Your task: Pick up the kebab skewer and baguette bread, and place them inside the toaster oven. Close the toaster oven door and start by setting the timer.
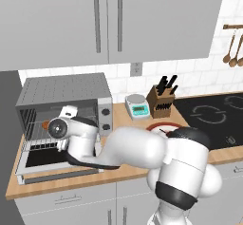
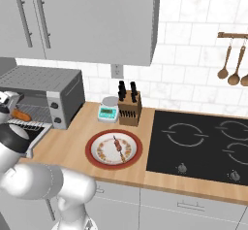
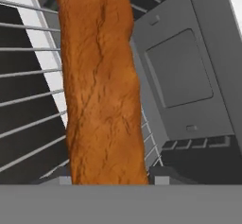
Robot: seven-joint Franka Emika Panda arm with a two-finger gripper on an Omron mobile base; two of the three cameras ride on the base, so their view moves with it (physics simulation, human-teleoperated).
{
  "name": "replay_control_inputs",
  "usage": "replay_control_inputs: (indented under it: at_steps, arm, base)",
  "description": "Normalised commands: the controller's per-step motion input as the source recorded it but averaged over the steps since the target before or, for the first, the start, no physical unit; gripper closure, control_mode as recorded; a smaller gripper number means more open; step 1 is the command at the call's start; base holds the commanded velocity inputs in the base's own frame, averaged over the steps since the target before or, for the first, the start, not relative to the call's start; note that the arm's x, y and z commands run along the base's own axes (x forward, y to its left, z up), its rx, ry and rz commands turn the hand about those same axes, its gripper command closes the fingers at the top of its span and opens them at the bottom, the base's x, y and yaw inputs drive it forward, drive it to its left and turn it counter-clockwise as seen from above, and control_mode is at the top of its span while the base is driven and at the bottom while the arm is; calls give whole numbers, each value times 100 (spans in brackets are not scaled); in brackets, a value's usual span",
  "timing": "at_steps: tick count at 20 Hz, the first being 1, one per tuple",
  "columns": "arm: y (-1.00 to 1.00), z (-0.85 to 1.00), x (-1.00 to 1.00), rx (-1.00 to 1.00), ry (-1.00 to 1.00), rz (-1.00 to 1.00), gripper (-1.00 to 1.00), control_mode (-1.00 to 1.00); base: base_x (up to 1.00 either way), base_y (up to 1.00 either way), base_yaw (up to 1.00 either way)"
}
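Baguette bread (image 3: 101, 86) sits clamped between the gripper's (image 3: 109, 178) two fingertips, held over the wire rack (image 3: 28, 100) inside the open toaster oven (image 1: 66, 98); it looks light, stiff and crusty, best gripped mid-length; the kebab skewer (image 2: 117, 146) waits on the red plate (image 2: 92, 152).

long baguette bread loaf (image 3: 101, 86): orange-brown, cracked crust
boxy toaster oven (image 1: 64, 93): silver-grey, dotted top
round plate (image 2: 97, 139): red rim, white centre

no legible text, labels or numbers anywhere
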Motion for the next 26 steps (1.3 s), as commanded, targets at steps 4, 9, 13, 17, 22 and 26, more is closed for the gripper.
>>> replay_control_inputs:
  at_steps: [4,9,13,17,22,26]
  arm:
    - [1,0,20,0,-3,5,100,-100]
    - [2,1,21,0,0,4,100,-100]
    - [5,0,32,0,1,6,100,-100]
    - [8,-1,22,0,1,7,100,-100]
    - [7,-5,8,0,3,7,100,-100]
    - [6,-13,8,0,4,4,100,-100]
  base:
    - [0,0,0]
    - [0,0,0]
    - [0,0,0]
    - [0,0,0]
    - [0,0,0]
    - [0,0,0]
